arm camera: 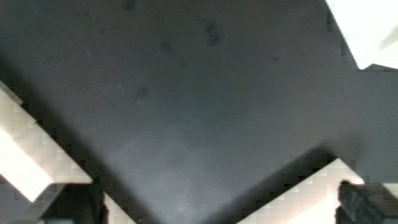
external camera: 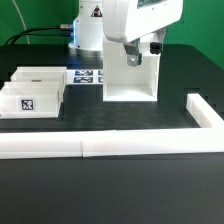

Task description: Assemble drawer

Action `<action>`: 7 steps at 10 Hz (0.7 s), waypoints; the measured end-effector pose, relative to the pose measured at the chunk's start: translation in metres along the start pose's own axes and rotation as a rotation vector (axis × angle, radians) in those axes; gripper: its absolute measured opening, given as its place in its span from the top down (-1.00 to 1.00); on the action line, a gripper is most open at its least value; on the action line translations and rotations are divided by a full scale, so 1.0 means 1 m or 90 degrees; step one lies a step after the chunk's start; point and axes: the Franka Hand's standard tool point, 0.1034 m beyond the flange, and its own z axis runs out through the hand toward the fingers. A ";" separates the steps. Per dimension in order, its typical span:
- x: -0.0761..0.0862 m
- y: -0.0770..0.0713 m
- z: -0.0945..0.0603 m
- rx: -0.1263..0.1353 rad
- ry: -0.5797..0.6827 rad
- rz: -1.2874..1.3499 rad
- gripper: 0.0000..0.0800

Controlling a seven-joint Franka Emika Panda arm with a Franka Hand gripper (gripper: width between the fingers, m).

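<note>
One tall white casing (external camera: 130, 82) of the drawer stands on the dark tabletop (external camera: 120, 190) just behind the pincer (external camera: 140, 52), whose jaws stand wide apart with nothing between them. Well off to the exterior view's left of the pincer sit the farther tray (external camera: 42, 75) and the nearer tray (external camera: 40, 100), which bears a black-and-white square tag (external camera: 27, 101); the marker board (external camera: 85, 75) lies between them and the casing
</note>
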 end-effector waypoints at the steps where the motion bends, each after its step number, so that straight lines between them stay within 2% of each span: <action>1: 0.000 0.000 0.000 0.000 0.000 0.000 -0.62; 6: 0.000 0.000 0.000 0.000 0.000 0.000 -0.62; 7: -0.003 -0.007 -0.004 -0.005 0.007 0.063 -0.62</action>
